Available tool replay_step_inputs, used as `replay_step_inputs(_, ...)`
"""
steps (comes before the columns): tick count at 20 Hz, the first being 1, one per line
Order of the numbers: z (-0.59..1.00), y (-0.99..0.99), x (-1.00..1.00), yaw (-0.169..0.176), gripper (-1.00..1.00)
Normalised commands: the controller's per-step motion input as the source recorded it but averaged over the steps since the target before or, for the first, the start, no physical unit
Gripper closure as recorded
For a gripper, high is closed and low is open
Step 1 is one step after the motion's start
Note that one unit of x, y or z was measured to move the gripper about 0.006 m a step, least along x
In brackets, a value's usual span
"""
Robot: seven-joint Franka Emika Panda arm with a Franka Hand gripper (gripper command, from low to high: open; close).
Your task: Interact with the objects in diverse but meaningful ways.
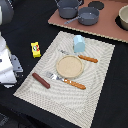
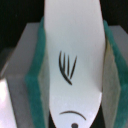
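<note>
Three toys lie out on the placemat side: sausage [image 1: 41, 80] nearest the claw [image 1: 15, 65], its long axis slanting away, yellow box [image 1: 35, 49] beyond, blue block [image 1: 79, 43] farthest. Claw's opening: partly open.

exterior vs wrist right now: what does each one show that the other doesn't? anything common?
Exterior only: the woven placemat with the tan plate, fork, knife, pale blue block and brown sausage. The yellow box lies on the dark table beside the mat, and two grey pots sit on the far board.

Wrist only: a close-up of a white shape with black marks between teal-edged pads. I cannot tell what it is.

Shared: nothing I can match. No table item named from the exterior appears in the wrist view.
</note>
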Motion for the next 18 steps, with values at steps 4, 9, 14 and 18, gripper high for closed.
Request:
replay_step_inputs(4, 1.00, 0.21, 0.72, -0.018, 1.00)
replay_step_inputs(9, 0.85, 0.33, 0.71, -0.045, 1.00)
replay_step_inputs(14, 0.64, 0.56, 0.65, -0.004, 1.00)
replay_step_inputs(18, 0.43, 0.70, 0.58, 0.000, 1.00)
